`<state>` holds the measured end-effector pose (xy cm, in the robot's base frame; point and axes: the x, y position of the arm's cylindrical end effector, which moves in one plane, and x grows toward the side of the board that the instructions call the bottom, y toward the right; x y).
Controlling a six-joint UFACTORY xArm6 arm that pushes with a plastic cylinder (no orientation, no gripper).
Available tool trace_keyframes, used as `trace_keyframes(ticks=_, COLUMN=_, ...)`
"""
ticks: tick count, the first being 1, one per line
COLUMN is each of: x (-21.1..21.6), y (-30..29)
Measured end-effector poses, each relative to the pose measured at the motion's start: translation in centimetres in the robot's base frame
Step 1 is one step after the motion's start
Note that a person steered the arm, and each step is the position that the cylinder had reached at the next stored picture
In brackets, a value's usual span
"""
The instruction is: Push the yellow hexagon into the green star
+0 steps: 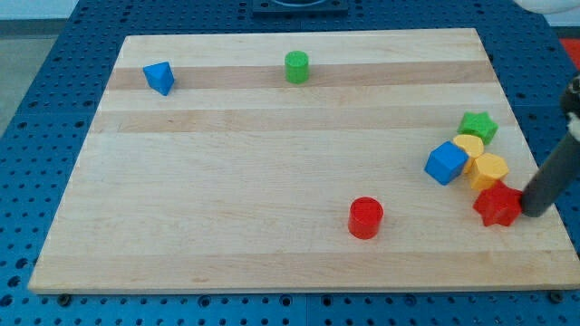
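The yellow hexagon (490,170) lies near the board's right edge. A second yellow block (468,146) touches it on its upper left, and the green star (478,127) sits just above that block. The two yellow blocks and the star form a tight chain. My tip (528,211) is at the right side of the red star (497,206), touching or nearly touching it. The tip is below and right of the yellow hexagon. The rod slants up to the view's right edge.
A blue cube (446,163) sits against the left of the yellow blocks. A red cylinder (366,218) stands at bottom centre. A green cylinder (296,67) and a blue block (159,78) lie near the wooden board's (227,181) top edge.
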<state>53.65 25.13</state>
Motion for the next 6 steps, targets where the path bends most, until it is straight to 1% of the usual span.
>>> trace_keyframes(ticks=1, x=0.1, y=-3.4)
trace_keyframes(ticks=2, x=-0.2, y=-3.5)
trace_keyframes(ticks=3, x=-4.6, y=-1.4)
trace_keyframes(ticks=6, x=-4.1, y=-0.3)
